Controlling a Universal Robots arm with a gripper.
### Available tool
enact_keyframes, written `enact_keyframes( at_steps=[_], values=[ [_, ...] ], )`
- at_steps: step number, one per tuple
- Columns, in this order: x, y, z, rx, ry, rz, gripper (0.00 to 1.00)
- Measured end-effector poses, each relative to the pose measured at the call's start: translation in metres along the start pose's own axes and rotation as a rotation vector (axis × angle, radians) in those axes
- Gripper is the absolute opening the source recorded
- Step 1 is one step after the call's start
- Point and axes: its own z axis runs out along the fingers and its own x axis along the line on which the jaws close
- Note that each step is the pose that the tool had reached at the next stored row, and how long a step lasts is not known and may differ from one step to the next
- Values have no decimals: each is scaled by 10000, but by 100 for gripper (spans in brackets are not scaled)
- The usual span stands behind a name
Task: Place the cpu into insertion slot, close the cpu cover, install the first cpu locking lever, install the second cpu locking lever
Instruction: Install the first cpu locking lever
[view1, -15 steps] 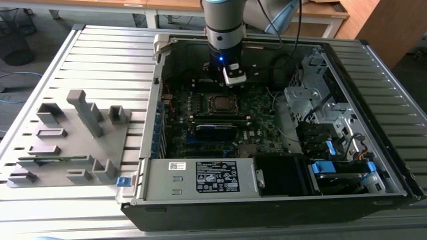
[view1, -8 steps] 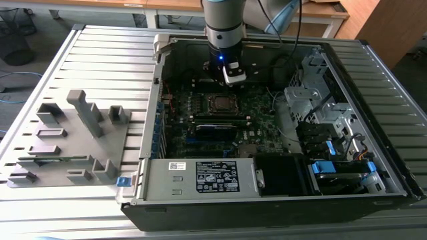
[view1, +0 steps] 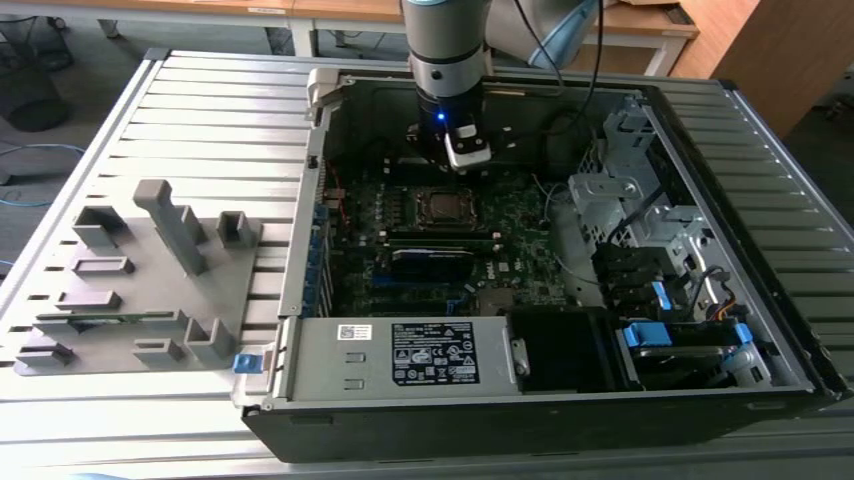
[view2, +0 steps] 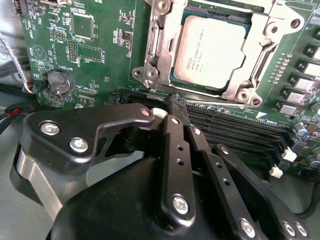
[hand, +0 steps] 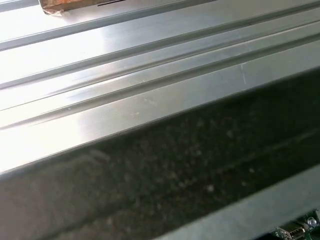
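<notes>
At the exterior view's left, on the slatted metal table (view1: 94, 120): grey fixture (view1: 147, 270) of upright blocks, well apart from the work. Next rightward: computer case (view1: 300, 230) lying open side up, with a labelled power supply box (view1: 434, 352) along its near edge. At centre: green motherboard (view1: 514, 235), the insertion slot (view1: 419, 206) near its middle. Just beyond the slot: 1 arm (view1: 447, 50) reaching straight down into the case, gripper (view1: 463, 163) low over the board, beside the slot rather than over it. At the exterior view's right: drive bays (view1: 627, 210) with blue tabs (view1: 643, 333). In the second wrist view, leftmost: round coin battery (view2: 60, 82) on the board. Then the gripper (view2: 178, 103), its 2 black fingers (view2: 172, 145) drawn together tip to tip, nothing seen clamped between them. Tips close to the socket's near edge; cannot tell whether touching it. Past the tips: the cpu (view2: 210, 50) seated flat in the slot, dull silver top showing through the window of the cpu cover (view2: 156, 47), the cover lying down around it. Further right: long black memory slots (view2: 240, 135) running just beside the socket. In the first wrist view: ribbed metal slats (hand: 125, 100) above a dark band (hand: 175, 165).
</notes>
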Motion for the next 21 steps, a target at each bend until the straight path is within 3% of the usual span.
enact_keyframes(
  at_steps=[3,8,21],
  values=[
    [1,-1,0,-29,-17,3,11],
    [3,4,2,-177,-7,69,11],
    [17,-4,1,-185,-43,84,11]
  ],
)
